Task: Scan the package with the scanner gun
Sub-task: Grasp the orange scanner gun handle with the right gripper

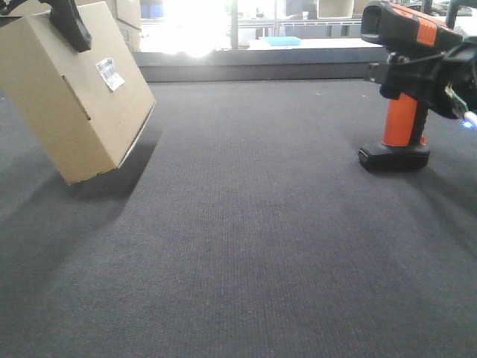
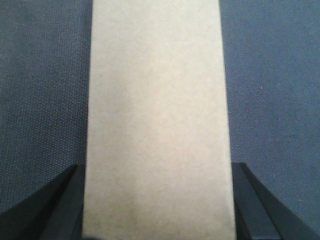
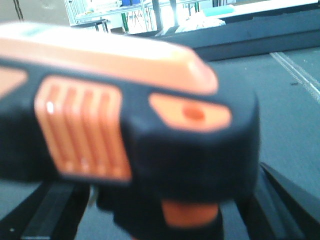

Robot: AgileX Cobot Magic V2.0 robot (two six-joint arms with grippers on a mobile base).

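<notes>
A brown cardboard package point(image 1: 74, 101) with a white label point(image 1: 110, 73) hangs tilted at the far left, one lower corner close to the dark carpeted table point(image 1: 246, 224). My left gripper point(image 1: 71, 26) is shut on its top edge. In the left wrist view the package point(image 2: 157, 100) fills the space between both black fingers point(image 2: 65, 200). The orange and black scanner gun point(image 1: 402, 123) stands upright at the right, base on the table. My right gripper point(image 1: 432, 78) is shut on it just under its head. In the right wrist view the scanner gun point(image 3: 125, 130) is blurred and very close.
A raised grey ledge point(image 1: 261, 71) runs along the back edge of the table. Behind it are more cardboard boxes point(image 1: 128, 19) at the left, a blue object point(image 1: 283, 41) and bright windows. A pale seam point(image 3: 295, 72) crosses the surface in the right wrist view.
</notes>
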